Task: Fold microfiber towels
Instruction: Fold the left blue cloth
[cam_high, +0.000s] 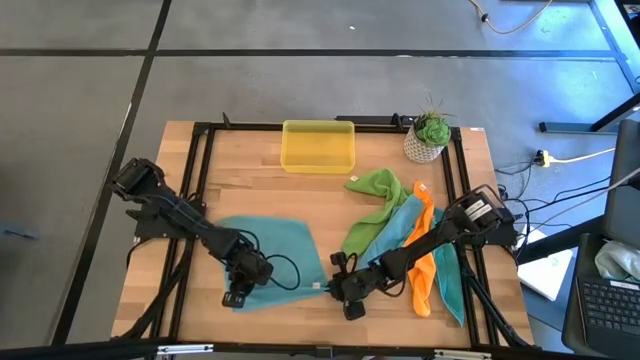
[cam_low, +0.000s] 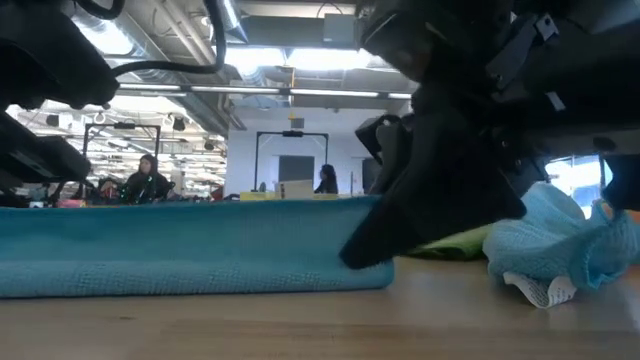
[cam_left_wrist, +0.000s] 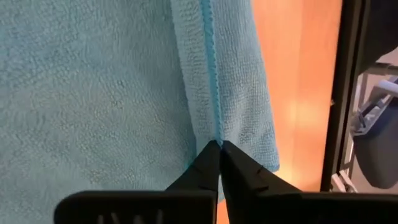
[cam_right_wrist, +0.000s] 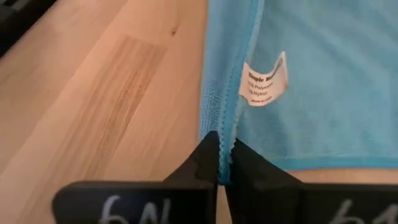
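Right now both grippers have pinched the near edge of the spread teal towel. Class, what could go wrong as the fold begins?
1. The left gripper and right gripper each pinch only a thin strip of the teal towel at its hem, so a corner might slip out during the lift.
2. The pile of other towels lies close beside the right gripper; the arm could drag it along.
3. The care label may end up showing outside the fold.
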